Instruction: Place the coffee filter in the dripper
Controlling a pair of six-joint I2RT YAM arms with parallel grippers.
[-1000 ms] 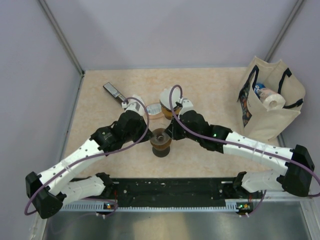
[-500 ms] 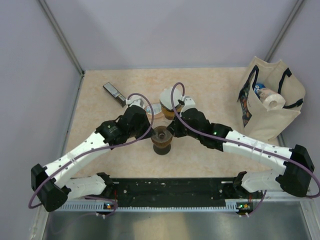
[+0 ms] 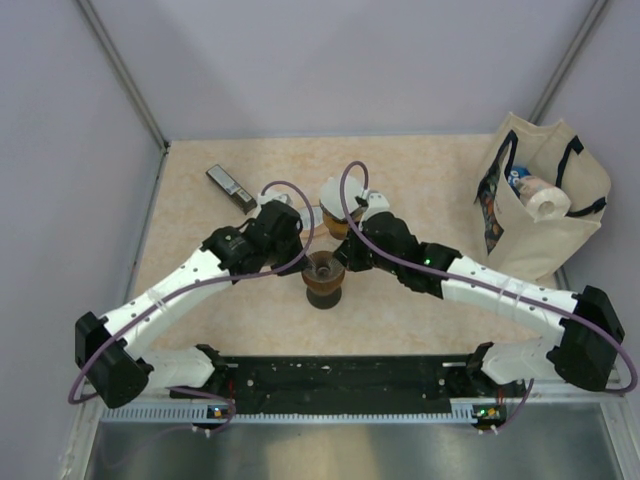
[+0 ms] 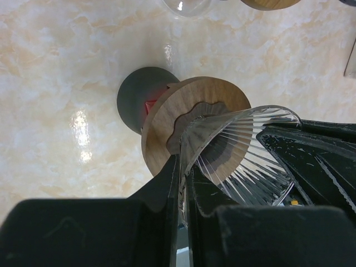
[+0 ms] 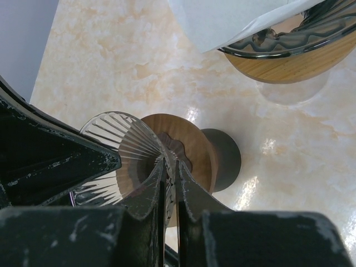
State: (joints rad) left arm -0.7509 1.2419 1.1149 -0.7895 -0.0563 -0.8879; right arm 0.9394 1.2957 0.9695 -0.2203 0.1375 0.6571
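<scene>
The dripper (image 4: 239, 144) is a ribbed clear glass cone in a round wooden collar (image 3: 323, 270), standing on a dark round base (image 4: 139, 97) at the table's middle. My left gripper (image 4: 183, 161) is shut on the glass rim on one side. My right gripper (image 5: 169, 164) is shut on the opposite side of the rim, with one finger inside the cone and one outside. The white paper coffee filter (image 5: 233, 16) sits in a separate wood-ringed glass holder (image 5: 289, 55) just behind, also visible from above as the filter (image 3: 335, 190).
A cream tote bag (image 3: 545, 200) with items in it stands at the right. A dark flat device (image 3: 229, 183) lies at the back left. A small clear glass piece (image 3: 310, 217) rests beside the filter holder. Pale walls enclose the table.
The left arm has swung towards the back and right, its gripper staying at the dripper. The right wrist has edged slightly left. The dripper stands where it was.
</scene>
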